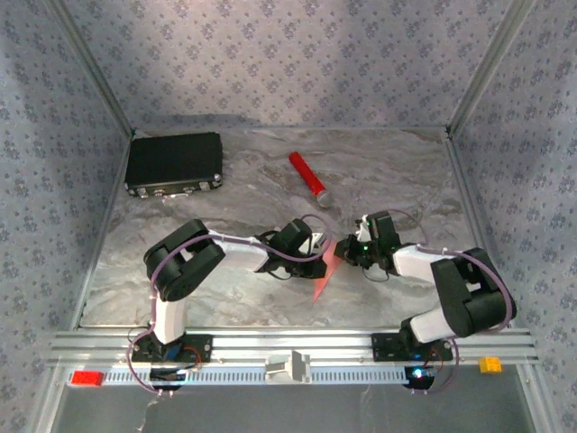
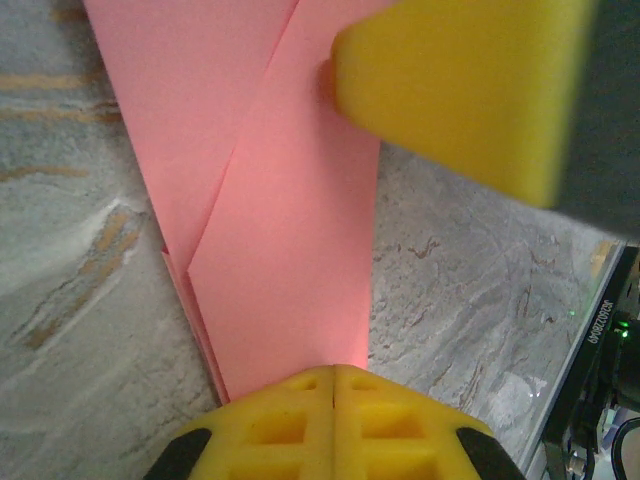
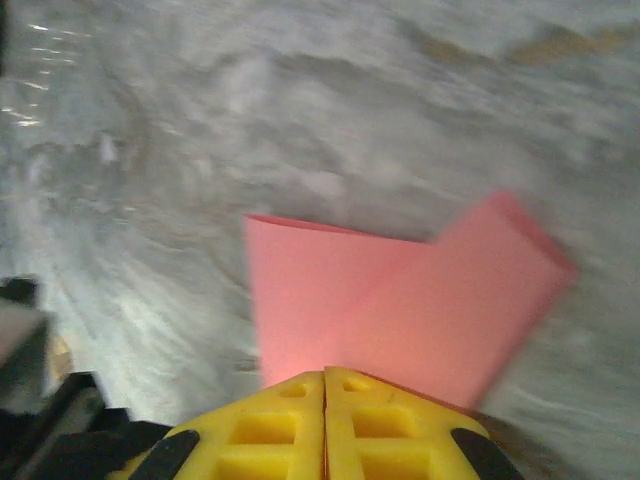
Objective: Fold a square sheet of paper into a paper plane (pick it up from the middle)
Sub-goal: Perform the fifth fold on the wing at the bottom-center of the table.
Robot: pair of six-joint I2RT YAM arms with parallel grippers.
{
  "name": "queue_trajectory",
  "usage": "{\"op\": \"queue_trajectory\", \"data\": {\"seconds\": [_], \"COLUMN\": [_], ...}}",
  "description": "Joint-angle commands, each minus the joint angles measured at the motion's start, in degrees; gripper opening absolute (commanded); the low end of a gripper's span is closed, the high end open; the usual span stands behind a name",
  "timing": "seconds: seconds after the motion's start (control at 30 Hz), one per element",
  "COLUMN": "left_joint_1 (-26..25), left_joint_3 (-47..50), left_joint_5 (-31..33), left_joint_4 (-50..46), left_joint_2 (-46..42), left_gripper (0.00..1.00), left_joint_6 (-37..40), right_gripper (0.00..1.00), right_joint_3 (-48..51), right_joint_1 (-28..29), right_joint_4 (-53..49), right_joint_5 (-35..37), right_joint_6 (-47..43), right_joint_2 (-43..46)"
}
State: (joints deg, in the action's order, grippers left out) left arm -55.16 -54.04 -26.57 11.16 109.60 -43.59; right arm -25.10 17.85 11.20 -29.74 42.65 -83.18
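Paper [image 1: 325, 271], top view: one folded pink-red sheet at mid-table, between the two arms, pinched from the left only. The left gripper [image 1: 315, 244] grips it from the left and the closed right gripper [image 1: 346, 249] slides over it from the right, their heads almost touching. Holding from the left probably fixes the layers in line so the right gripper can set a crease. One black case [image 1: 174, 162] lies far left and one red cylinder [image 1: 307, 177] far of centre, both well apart from the work on the table [image 1: 225, 298].

Left wrist view: the left gripper's two yellow pads [image 2: 270, 430] are pressed together on the sheet's near end. Overlapping flaps show two slanting fold edges running away from the camera. One pad [image 2: 450, 90] of the right gripper touches the paper's far right edge.

Right wrist view, blurred: the right gripper's two pads [image 3: 270, 430] are shut together over the paper, which fans out beyond them as a folded flap. Whether it touches the table cannot be told.
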Motion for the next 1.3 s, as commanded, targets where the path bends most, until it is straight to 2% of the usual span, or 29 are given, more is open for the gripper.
{"op": "queue_trajectory", "data": {"seconds": [0.0, 0.27, 0.47, 0.67, 0.83, 0.93, 1.27], "left_joint_1": [-0.4, -0.4, -0.4, -0.4, -0.4, -0.5, -0.7], "left_joint_3": [2.4, 2.4, 2.3, 2.8, 2.7, 2.8, 2.5], "left_joint_5": [1.7, 1.6, 1.6, 2.1, 2.1, 2.1, 2.4], "left_joint_4": [-6.1, -6.4, -6.6, -5.9, -5.8, -5.6, -5.2], "left_joint_2": [1.6, 1.3, 1.2, 0.4, 0.3, 0.3, 0.0], "left_gripper": [0.0, 0.0, 0.0, 0.0, 0.0, 0.0, 0.0], "left_joint_6": [-0.1, -0.1, 0.2, 0.0, 0.1, -0.1, -0.2], "right_gripper": [0.08, 0.08, 0.08, 0.1, 0.09, 0.09, 0.09], "right_joint_3": [0.7, -3.2, -3.7, -2.3, 1.6, 4.7, 5.1], "right_joint_1": [-3.0, -10.4, -12.8, -8.0, -0.1, 2.7, 5.1], "right_joint_4": [2.5, -0.6, 0.8, -4.8, -4.7, -2.5, 0.7], "right_joint_5": [0.8, 0.7, -3.5, -0.9, 2.1, 3.0, 1.1], "right_joint_6": [0.1, -3.2, -2.5, -2.1, 1.4, 3.9, 5.2], "right_joint_2": [-2.9, -4.2, -3.2, 6.9, 10.5, 11.9, 10.7]}}
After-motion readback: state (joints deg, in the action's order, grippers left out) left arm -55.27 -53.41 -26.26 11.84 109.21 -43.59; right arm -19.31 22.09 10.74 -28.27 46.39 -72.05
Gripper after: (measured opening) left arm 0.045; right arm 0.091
